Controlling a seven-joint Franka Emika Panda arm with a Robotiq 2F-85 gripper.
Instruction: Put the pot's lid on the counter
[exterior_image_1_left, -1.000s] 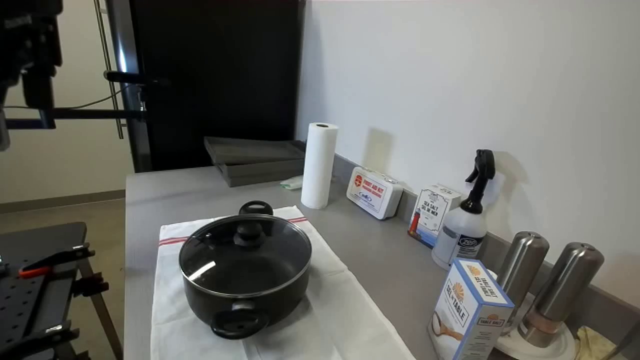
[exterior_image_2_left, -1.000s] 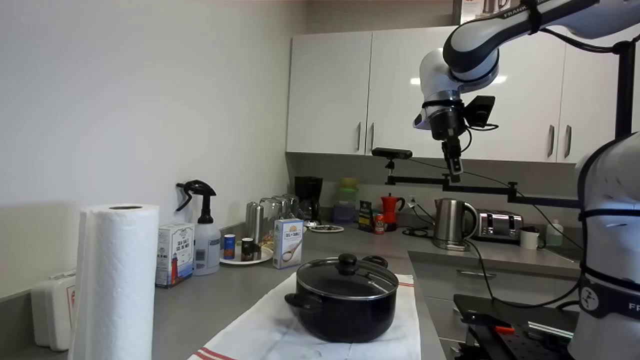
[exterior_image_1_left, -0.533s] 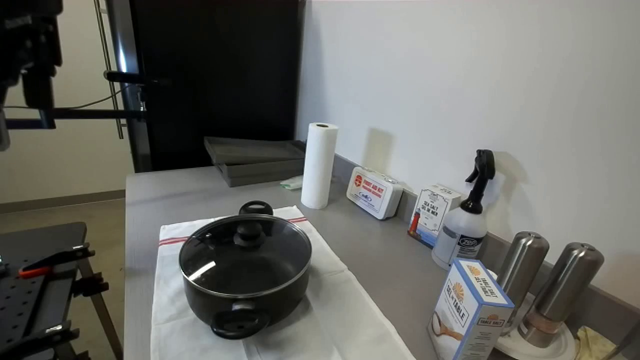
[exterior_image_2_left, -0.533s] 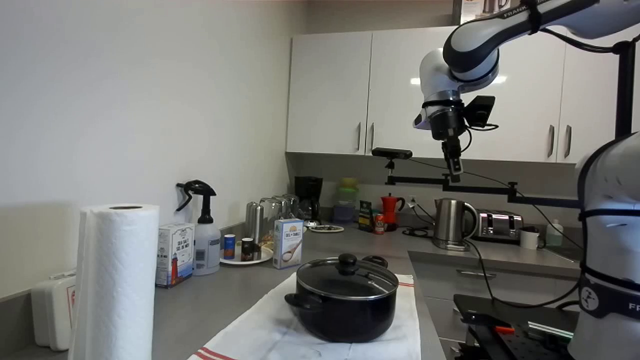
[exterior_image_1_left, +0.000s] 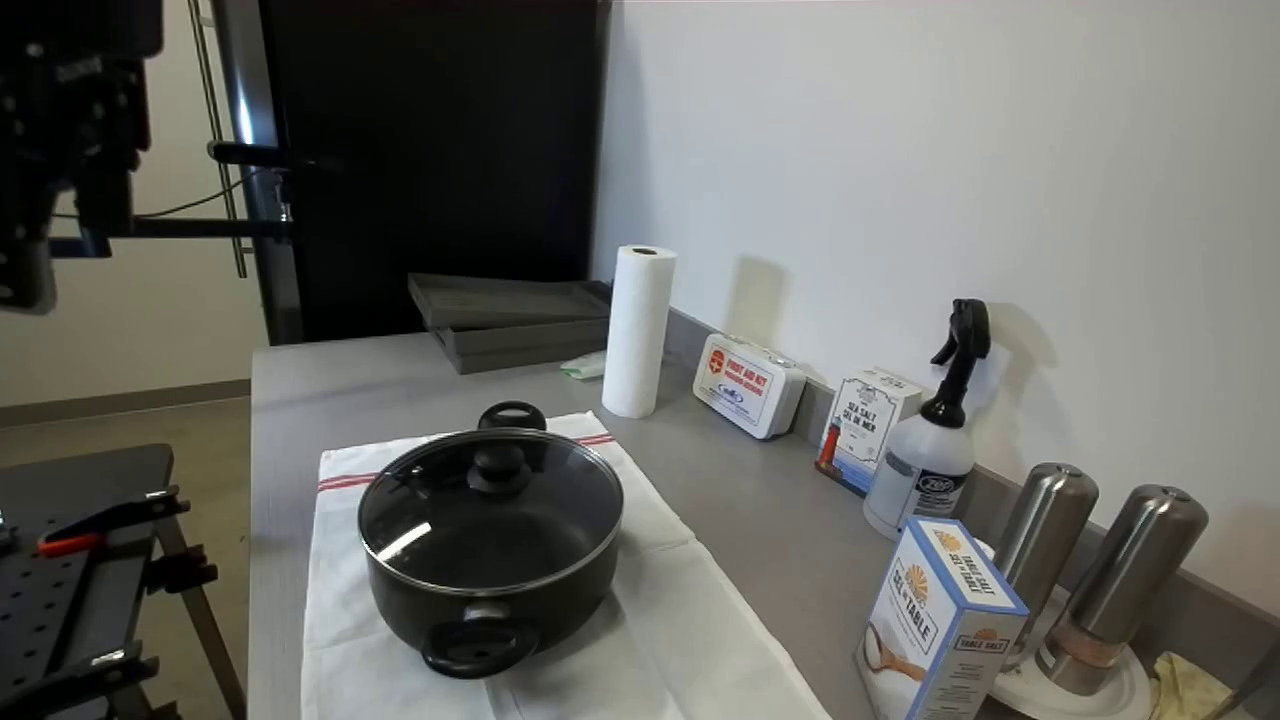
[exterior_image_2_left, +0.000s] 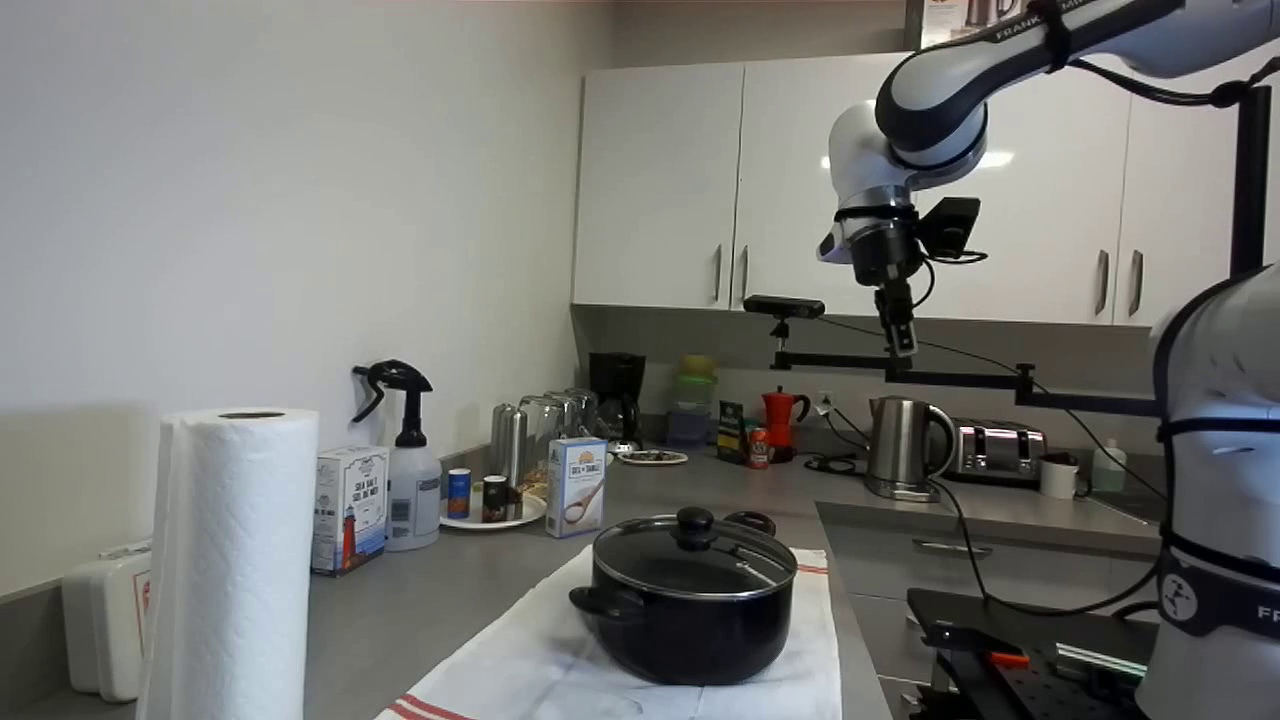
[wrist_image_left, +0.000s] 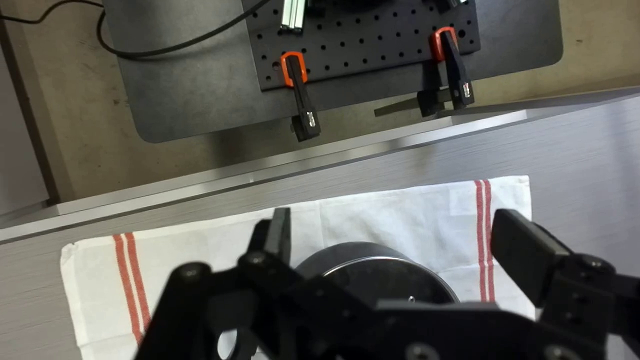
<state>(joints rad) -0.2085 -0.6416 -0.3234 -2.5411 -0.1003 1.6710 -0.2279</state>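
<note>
The black pot (exterior_image_1_left: 440, 612) stands on the white cloth on the grey counter (exterior_image_1_left: 720, 530); the pot is also in an exterior view (exterior_image_2_left: 690, 640). The glass lid (exterior_image_1_left: 470, 540) with its black knob sits on the pot, and it also shows in an exterior view (exterior_image_2_left: 650, 560). In the wrist view, the pot (wrist_image_left: 345, 253) and lid (wrist_image_left: 385, 280) show below the jaws; the gripper body hides the knob and the rest. My gripper (wrist_image_left: 392, 220) is open and empty, high above the pot and off to one side, also in an exterior view (exterior_image_2_left: 900, 340).
The white cloth (exterior_image_2_left: 520, 690) lies under the pot. A paper towel roll (exterior_image_1_left: 638, 335), first aid kit (exterior_image_1_left: 748, 385), spray bottle (exterior_image_1_left: 920, 460) and salt box (exterior_image_1_left: 935, 630) stand along the wall side. Grey trays (exterior_image_1_left: 515, 325) lie at the far end.
In the last half second my arm and gripper have shifted slightly, rightward in an exterior view and leftward in an exterior view, towards the counter. The pot and lid have not moved.
</note>
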